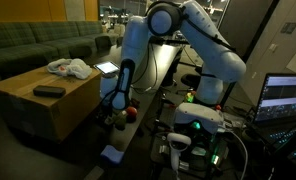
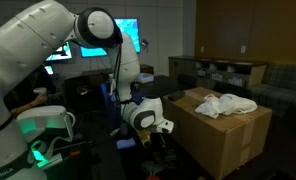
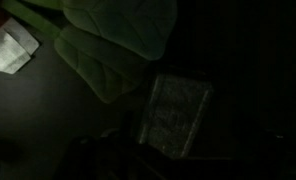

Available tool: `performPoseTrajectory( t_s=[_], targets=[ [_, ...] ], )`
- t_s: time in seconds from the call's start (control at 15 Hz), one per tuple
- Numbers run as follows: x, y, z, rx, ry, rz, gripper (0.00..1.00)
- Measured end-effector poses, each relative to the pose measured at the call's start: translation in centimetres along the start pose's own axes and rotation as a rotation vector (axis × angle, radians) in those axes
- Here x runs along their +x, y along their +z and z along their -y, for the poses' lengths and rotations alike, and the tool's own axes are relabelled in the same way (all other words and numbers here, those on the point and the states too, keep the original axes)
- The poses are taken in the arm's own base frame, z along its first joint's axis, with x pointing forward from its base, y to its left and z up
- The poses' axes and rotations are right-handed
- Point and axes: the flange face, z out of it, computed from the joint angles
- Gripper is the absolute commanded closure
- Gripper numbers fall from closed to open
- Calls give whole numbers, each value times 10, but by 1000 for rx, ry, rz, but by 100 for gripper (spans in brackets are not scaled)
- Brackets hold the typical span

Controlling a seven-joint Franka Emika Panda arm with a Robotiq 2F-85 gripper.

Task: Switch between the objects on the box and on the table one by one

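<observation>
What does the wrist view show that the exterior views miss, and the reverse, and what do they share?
Only the wrist view: a small white packet and a grey square item on a dark surface. Only the exterior views: the robot arm, the cardboard box and the white cloth on it. Shared: the green padded shapes, but nothing else I can match for certain; the wrist view is too dark.

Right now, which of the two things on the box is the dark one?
The flat bar: black and low, lying apart from the crumpled white cloth on the box, at the side nearer the camera in an exterior view.
</observation>
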Motion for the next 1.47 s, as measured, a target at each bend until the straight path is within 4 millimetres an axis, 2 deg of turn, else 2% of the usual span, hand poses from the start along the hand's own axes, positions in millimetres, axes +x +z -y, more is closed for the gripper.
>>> performPoseTrajectory(
  t_s=[0.67, 0.73, 0.8, 0.93, 1.2, 1.27, 1.47],
  targets=[
    [6, 30, -15, -3, 26, 5, 0],
    [6, 32, -16, -3, 28, 6, 3],
    [7, 33, -17, -2, 28, 5, 21],
    [8, 33, -17, 1, 24, 4, 30],
    [12, 27, -13, 10, 7, -6, 62],
    [13, 26, -11, 12, 3, -7, 66],
    [13, 24, -10, 13, -7, -6, 66]
  ],
)
